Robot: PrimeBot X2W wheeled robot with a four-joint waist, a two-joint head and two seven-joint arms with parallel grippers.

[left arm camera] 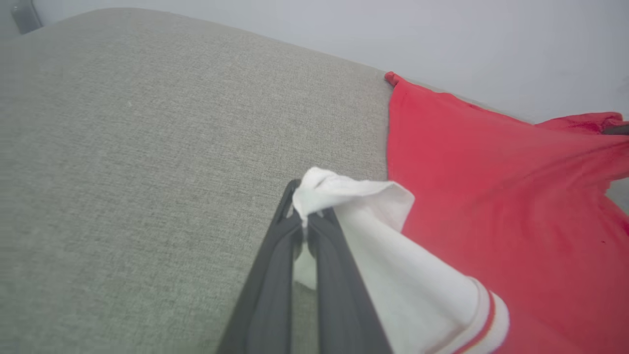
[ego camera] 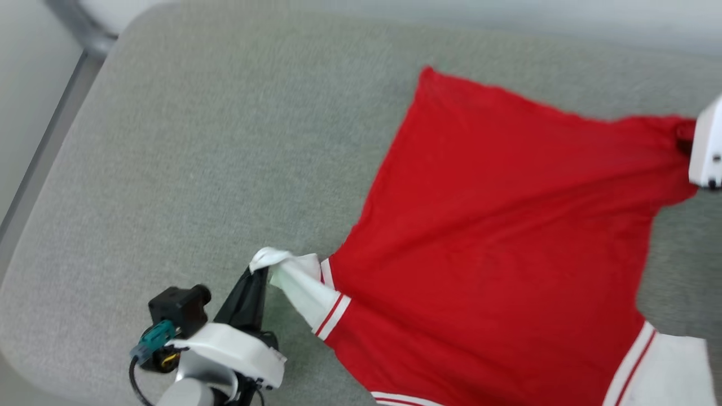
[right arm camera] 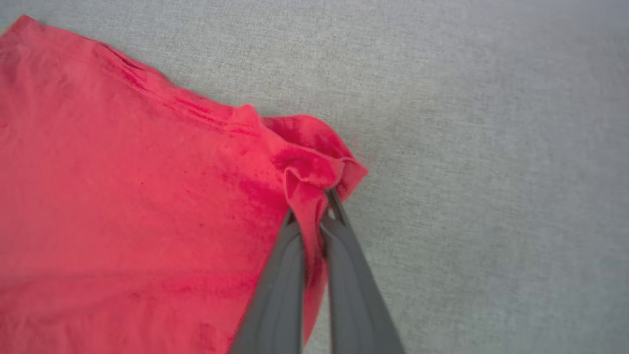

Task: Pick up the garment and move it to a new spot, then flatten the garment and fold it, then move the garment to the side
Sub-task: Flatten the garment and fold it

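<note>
While head view shows the shirt (ego camera: 496, 225) stretched across the cushion (ego camera: 197, 141), we hold it taut. Left wrist: left gripper (left arm camera: 304, 221) clamped on the sleeve (left arm camera: 393, 275) tip. Right wrist: right gripper (right arm camera: 325, 209) pinches a red hem corner; thin bite, more pull could slip it.

L pincer (left arm camera: 303, 211), R pincer (right arm camera: 314, 206) clamped; R arm seemingly outstretched.

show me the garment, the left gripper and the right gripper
garment (ego camera: 496, 225), head view, middle of its red panel
left gripper (left arm camera: 305, 219), left wrist view, between fingertips pinching its white sleeve
right gripper (right arm camera: 314, 211), right wrist view, between fingertips pinching its red edge
</note>
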